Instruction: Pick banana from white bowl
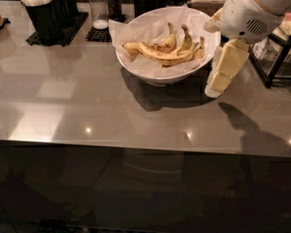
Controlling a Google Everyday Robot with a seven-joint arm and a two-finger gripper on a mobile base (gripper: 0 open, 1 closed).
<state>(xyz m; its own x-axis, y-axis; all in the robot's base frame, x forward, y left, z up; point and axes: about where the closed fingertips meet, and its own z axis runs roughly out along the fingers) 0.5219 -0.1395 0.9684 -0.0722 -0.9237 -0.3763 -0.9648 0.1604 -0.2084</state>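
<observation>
The white bowl (pixel 155 74) stands at the back middle of the grey counter, lined with crinkled white paper. Several spotted yellow bananas (pixel 162 51) lie in it, stems pointing up and to the right. My gripper (pixel 214 87) hangs from the white arm (pixel 252 13) just right of the bowl. It points down, with its tip well above the counter, beside the bowl's outer wall and outside the bowl. It holds nothing that I can see.
A black caddy with white utensils (pixel 43 8) stands at the back left. Salt and pepper shakers (pixel 104 6) sit on a black mat behind the bowl. A black wire rack (pixel 281 52) stands at the right edge.
</observation>
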